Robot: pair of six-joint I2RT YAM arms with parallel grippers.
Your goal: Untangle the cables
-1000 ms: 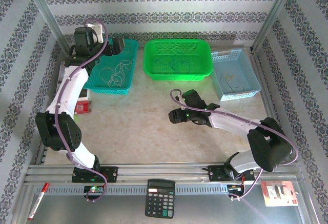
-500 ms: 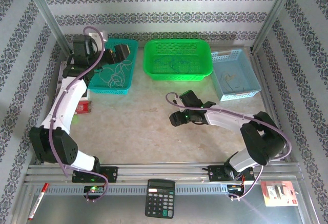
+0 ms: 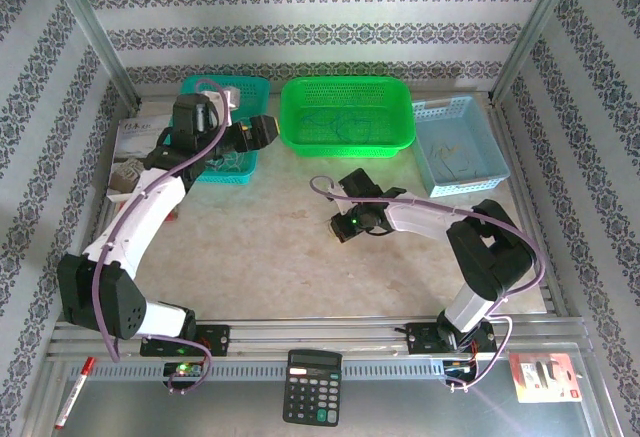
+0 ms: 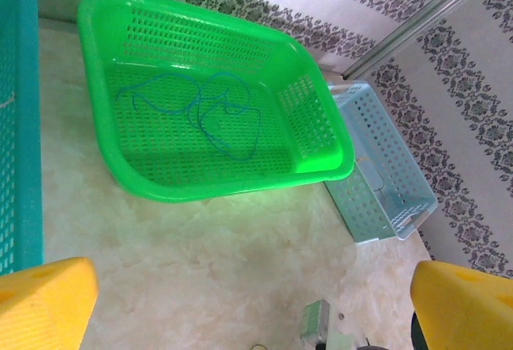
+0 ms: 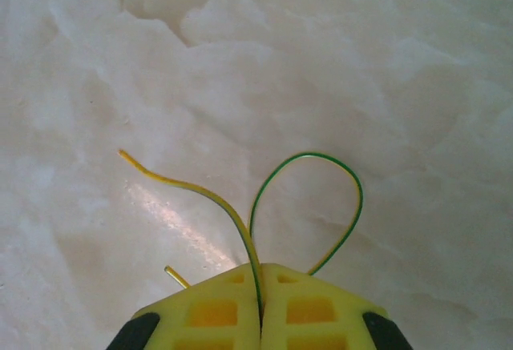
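Tabletop (image 3: 270,257): pale beige, marbled. Middle basket (image 4: 314,118): bright green, with a blue cable (image 4: 228,122) inside. Left basket (image 3: 258,92): teal. Right basket (image 3: 452,104): light blue. Wire (image 5: 309,158): yellow-green. Walls (image 3: 300,17): white, grey floral bands.

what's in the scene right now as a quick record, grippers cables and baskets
right gripper: shut on a yellow-green wire, over the table
wire shape: one loop ahead of the closed fingers, a loose end out to the left in the right wrist view
left gripper: open, nothing between the fingers, facing the green basket
green basket: holds a thin blue cable, loosely looped
other baskets: teal basket left of the green one, light blue basket right of it
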